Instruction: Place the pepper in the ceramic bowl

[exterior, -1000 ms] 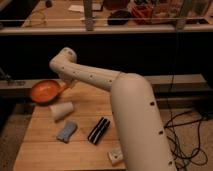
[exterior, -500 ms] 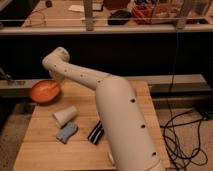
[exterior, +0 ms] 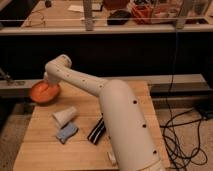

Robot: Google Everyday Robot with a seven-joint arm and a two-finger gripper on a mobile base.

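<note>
The orange-brown ceramic bowl (exterior: pixel 44 93) sits at the far left edge of the wooden table (exterior: pixel 130 95). My white arm reaches across the table to it. My gripper (exterior: pixel 46 83) is at the arm's end, right over the bowl's back rim, mostly hidden by the wrist. The pepper does not show; I cannot tell whether it is in the gripper or in the bowl.
A translucent white cup (exterior: pixel 65 116) lies on its side in front of the bowl. A blue cloth-like piece (exterior: pixel 66 132) lies below it, a black packet (exterior: pixel 96 131) to its right. A small white object (exterior: pixel 111 156) lies near the front edge. Black cables (exterior: pixel 180 140) lie on the floor at right.
The arm has swung further left and its end has come over the bowl. The cup has shifted a little to the front right; the blue piece and black packet have not moved.
</note>
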